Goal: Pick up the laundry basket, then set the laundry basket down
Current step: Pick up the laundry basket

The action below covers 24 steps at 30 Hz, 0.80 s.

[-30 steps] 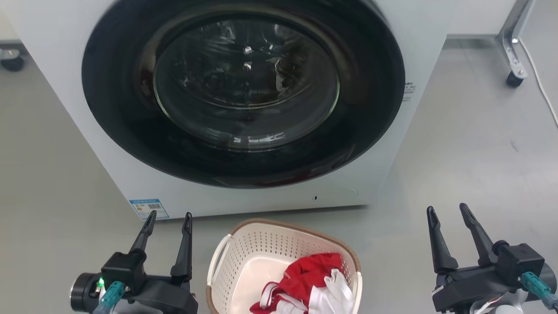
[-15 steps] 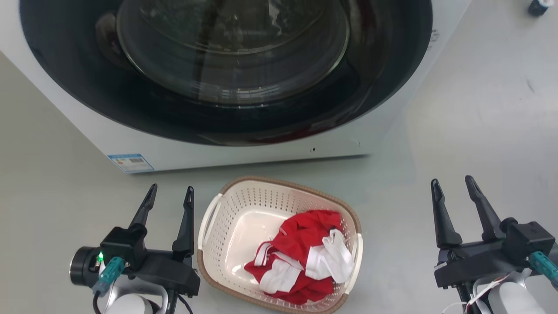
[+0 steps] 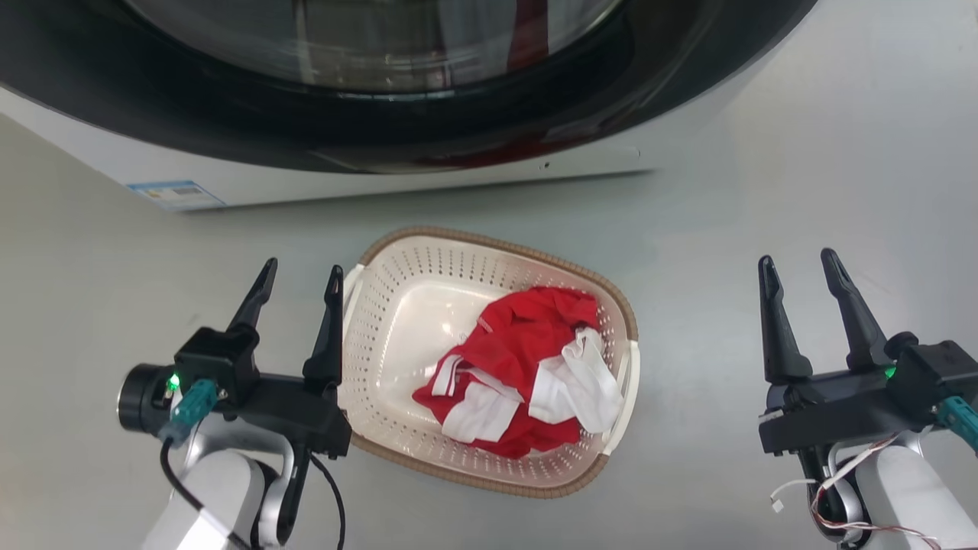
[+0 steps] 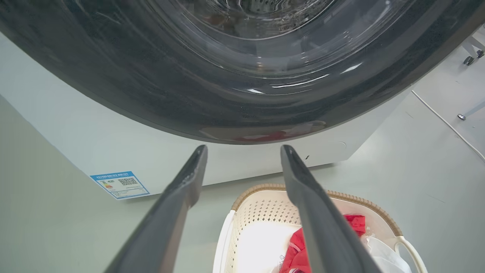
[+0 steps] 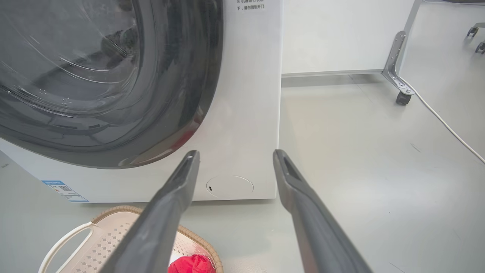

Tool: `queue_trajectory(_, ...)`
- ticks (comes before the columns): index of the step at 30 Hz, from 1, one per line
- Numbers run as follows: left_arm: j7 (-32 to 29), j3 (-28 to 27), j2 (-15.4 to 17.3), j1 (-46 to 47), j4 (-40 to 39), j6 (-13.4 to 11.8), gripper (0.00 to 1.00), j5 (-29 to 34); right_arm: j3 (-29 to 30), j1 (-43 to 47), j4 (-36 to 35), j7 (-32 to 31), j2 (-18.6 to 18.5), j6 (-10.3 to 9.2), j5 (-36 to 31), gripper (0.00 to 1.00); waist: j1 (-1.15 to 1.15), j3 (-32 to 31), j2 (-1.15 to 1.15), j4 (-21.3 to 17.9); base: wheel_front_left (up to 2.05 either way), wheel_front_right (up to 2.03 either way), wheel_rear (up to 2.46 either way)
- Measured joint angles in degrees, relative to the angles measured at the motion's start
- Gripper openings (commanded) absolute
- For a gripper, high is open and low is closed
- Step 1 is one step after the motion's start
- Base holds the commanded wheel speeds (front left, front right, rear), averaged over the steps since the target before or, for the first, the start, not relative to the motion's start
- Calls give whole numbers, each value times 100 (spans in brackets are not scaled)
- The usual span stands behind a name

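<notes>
Left end effector (image 3: 302,267) and right end effector (image 3: 796,258) gape, empty. A left finger (image 3: 330,328) partly hides one handle of the laundry basket (image 3: 497,244); contact unclear.

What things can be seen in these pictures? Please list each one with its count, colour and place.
washing machine: one, white, standing on the floor behind the basket
machine door: one, dark ring with clear glass, on the machine's front
label: one, blue and white, low on the machine's front, on the left
laundry basket: one, cream-white with brown rim, on the floor before the machine
clothes: one heap, red and white, inside the basket
cable: one, white, on the floor at the right
wheeled leg: one, metal, beside the cable
floor: grey
left gripper: one, dark, open, close by the basket's left side
right gripper: one, dark, open, well right of the basket
</notes>
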State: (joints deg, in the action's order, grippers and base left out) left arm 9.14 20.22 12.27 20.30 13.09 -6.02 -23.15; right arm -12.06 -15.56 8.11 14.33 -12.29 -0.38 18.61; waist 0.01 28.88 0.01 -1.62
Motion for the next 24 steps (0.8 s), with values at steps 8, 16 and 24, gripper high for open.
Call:
queue_trajectory(8,-365,10,-3,514,407,172,100,-70,-14,-387,-65,36,82,42,-52,100,0,683,0,-70,0,0,0)
queue_trajectory(16,-711,-87,73,1056,898,309,100,-194,-8,-832,-154,37,186,90,-60,100,0,1369,0,-166,0,0,0)
queue_trajectory(24,-904,-127,191,1419,1525,532,100,-234,14,-1059,-30,37,309,148,-94,100,0,1928,0,-315,0,0,0)
